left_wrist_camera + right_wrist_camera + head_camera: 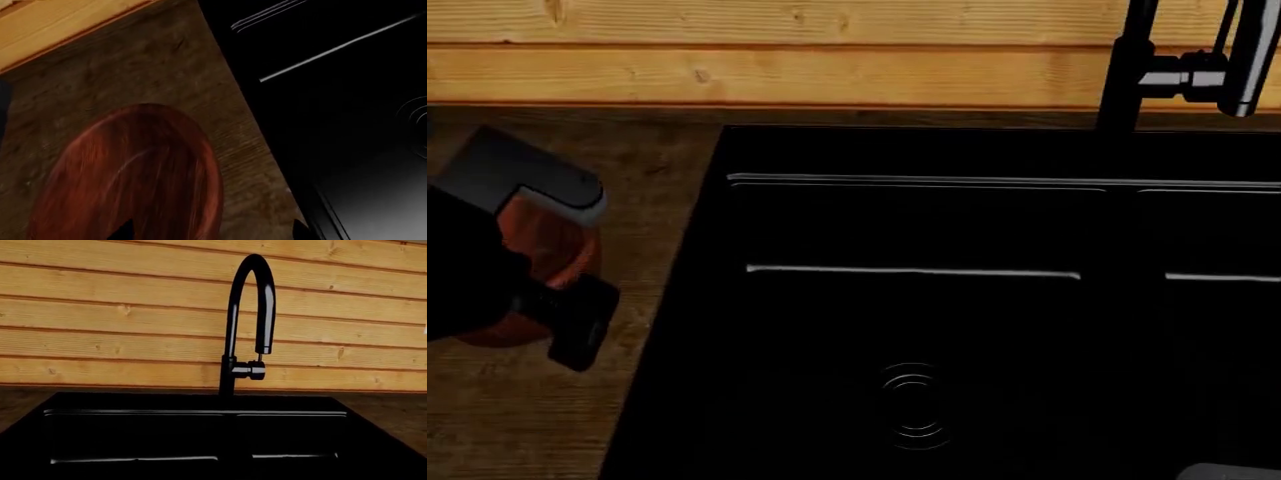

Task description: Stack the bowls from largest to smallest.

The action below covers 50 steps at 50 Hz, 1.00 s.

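Reddish-brown wooden bowl (127, 175) is seen directly under left claw (567, 330), at 9 o'clock of sink (961, 160); left arm nearer. Claw opening can't be told; right claw unseen.

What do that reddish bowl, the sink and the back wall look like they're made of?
The bowl looks like polished reddish-brown wood, since streaky grain runs along it. The sink looks like glossy black composite or coated metal, with sharp white glints on its edges; which one is unclear. The wall looks like pale pine planks, showing knots and seams.
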Motion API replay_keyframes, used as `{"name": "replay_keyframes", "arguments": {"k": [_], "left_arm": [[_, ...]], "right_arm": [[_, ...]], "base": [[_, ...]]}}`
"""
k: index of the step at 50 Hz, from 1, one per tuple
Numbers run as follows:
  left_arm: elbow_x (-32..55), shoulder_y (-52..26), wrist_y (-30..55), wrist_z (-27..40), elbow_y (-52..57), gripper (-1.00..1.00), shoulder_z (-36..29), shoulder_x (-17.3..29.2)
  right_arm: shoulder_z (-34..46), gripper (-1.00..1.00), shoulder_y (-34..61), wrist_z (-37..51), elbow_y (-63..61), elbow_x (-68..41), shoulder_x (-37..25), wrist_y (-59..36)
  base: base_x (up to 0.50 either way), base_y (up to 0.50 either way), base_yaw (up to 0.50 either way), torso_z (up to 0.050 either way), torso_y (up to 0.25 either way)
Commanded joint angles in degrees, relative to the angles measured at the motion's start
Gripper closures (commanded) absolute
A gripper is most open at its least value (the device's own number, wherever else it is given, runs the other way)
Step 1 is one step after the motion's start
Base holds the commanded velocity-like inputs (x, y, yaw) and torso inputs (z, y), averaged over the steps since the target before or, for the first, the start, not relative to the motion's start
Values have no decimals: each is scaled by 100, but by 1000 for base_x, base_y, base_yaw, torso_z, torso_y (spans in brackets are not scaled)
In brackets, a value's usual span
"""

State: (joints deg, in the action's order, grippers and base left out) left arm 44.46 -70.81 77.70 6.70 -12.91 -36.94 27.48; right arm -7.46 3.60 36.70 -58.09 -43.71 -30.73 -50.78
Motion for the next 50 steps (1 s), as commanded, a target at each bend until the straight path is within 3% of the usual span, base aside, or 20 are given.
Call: {"name": "replay_keyframes", "arguments": {"k": [1, 8, 16, 17, 25, 27, 35, 41, 45, 47, 50], "left_arm": [[-249, -54, -426, -546, -763, -100, -238, -191], [-447, -195, -702, -941, -1354, -100, -610, -395], [-453, -240, -711, -957, -1399, -100, -626, -411], [-460, -238, -710, -940, -1368, 100, -629, -396], [-392, -273, -491, -663, -1052, 100, -475, -281], [-512, -285, -451, -574, -634, 100, -689, -120], [184, -73, 505, 280, 1019, 100, 334, 384], [1087, 539, 1177, 1320, 2728, 100, 1578, 616], [2228, 1383, 1154, 2587, 3659, 100, 2443, 497], [1869, 1828, 763, 2918, 4284, 100, 2362, 631], [1588, 2710, -45, 3305, 4906, 100, 2932, 648]], "right_arm": [[-102, -100, -50, -55, 52, 33, 35, 149], [-41, -100, -59, -36, 111, 55, 1, 208], [7, -100, -104, -38, 162, 94, -30, 300], [17, -100, -102, -35, 165, 95, -34, 302], [78, -100, -87, 9, 171, 76, -59, 311], [106, -100, -99, 3, 186, 102, -64, 336], [175, -100, -136, -10, 244, 155, -76, 419], [123, -100, -271, -140, 196, 193, -140, 635], [217, -100, -358, -225, 223, 349, -110, 832], [225, -100, -418, -261, 207, 430, -86, 970], [106, -100, -536, -363, 164, 472, -144, 1177]], "base": [[0, 0, 0, 0, 0], [0, 0, 0, 0, 0], [0, 0, 0, 0, 0], [0, 0, 0, 0, 0], [0, 0, 0, 0, 0], [0, 0, 0, 0, 0], [0, 0, 0, 0, 0], [0, 0, 0, 0, 0], [0, 0, 0, 0, 0], [0, 0, 0, 0, 0], [0, 0, 0, 0, 0]]}}
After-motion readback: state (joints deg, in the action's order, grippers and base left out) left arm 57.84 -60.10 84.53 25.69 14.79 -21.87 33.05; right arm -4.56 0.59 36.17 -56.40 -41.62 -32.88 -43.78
